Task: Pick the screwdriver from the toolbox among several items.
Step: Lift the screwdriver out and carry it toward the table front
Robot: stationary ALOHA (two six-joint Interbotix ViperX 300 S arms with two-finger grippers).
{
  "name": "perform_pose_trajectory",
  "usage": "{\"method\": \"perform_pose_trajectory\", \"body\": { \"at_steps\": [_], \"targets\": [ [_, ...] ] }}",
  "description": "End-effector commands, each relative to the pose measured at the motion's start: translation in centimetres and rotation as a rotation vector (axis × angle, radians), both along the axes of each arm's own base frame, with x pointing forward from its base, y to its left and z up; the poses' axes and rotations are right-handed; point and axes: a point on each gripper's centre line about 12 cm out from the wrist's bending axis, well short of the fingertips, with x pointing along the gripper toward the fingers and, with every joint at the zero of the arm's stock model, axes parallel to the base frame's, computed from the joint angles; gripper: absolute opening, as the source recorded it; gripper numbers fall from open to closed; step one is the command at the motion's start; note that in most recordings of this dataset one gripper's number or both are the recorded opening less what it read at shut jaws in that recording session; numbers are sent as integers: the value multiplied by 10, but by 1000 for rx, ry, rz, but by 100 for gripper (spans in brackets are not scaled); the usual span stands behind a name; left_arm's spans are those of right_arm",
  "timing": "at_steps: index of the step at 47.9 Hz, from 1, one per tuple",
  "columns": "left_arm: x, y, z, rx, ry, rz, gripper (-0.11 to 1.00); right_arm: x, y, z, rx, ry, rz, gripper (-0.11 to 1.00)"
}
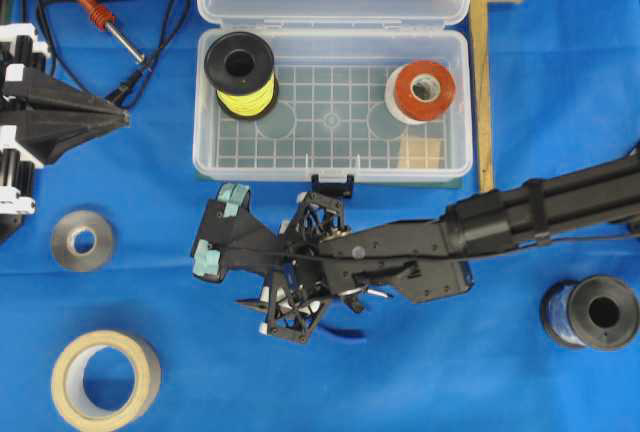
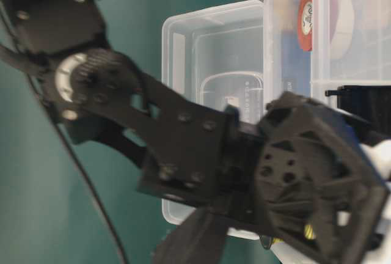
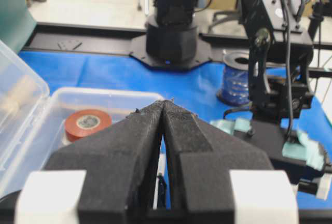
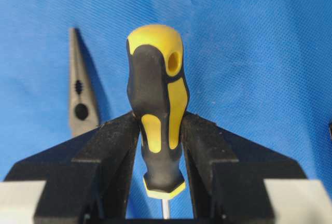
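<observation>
The small screwdriver with the yellow-and-black moulded handle [image 4: 157, 115] sits pinched between the two black fingers [image 4: 111, 151] of the right claw [image 4: 161, 154], which press on the lower half of the handle from either side; a thin silver shaft shows just below the handle's collar, running back toward the wrist. It is already out of the clear plastic toolbox with the gridded base [image 1: 332, 112] and is held over the blue desk [image 4: 259, 37], just in front of the box's black latch as the overhead view places the right claw [image 1: 290, 297]. The long axis runs along the claw's own reach, with the rounded butt and its hanging hole pointing away from the wrist and the tip pointing back into the palm; its heading on the desk cannot be read from the overhead view, where the claw hides it. To finish well, I judge the grip should be kept firm and square on the handle, since the waisted shape could let it slide or pivot. Grey needle-nose pliers [image 4: 80, 92] lie on the cloth beside the handle, so any lowering should stay clear of them. The black spool of yellow wire [image 1: 241, 72] and red-orange tape roll [image 1: 421, 90] sit in the box. The left claw [image 3: 165, 125] is pressed together on nothing, parked at the desk's far left.
</observation>
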Motion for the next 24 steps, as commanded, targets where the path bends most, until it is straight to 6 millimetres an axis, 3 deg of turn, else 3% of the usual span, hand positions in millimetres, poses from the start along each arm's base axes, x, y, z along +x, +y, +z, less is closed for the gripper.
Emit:
{"method": "perform_pose_trajectory", "body": {
  "at_steps": [1,6,16,20,24],
  "targets": [
    [2,0,3,0,-8,0,0,4,-2,8,-1,-26,5,28],
    [1,0,3,0,-9,0,0,5,-5,-2,-1,-14,5,28],
    [0,0,3,0,-11,0,0,6,-5,0,16,-29,0,30],
    [0,0,3,0,-12,2,0,3,-6,14,11,-29,-3,50],
    [0,0,4,-1,-17,1,0,-4,-7,41,-1,-45,5,74]
  ]
}}
